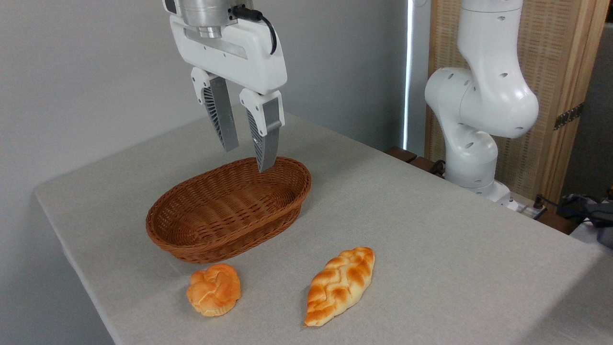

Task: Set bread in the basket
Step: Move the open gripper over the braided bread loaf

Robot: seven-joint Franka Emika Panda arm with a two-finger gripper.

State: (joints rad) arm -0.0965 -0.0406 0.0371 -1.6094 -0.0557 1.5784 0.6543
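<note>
The bread (340,285), a golden braided loaf with pointed ends, lies on the table near the front edge, to the right of the basket. The oval brown wicker basket (182,206) sits left of centre and holds nothing. My gripper (248,157) hangs above the basket's far right end, fingers pointing down and spread apart, nothing between them. It is well above and behind the bread.
A small round orange knotted bun (214,289) rests just in front of the basket, left of the bread. The robot's white base and arm (479,115) stand at the back right. The table's front and left edges are close to the breads.
</note>
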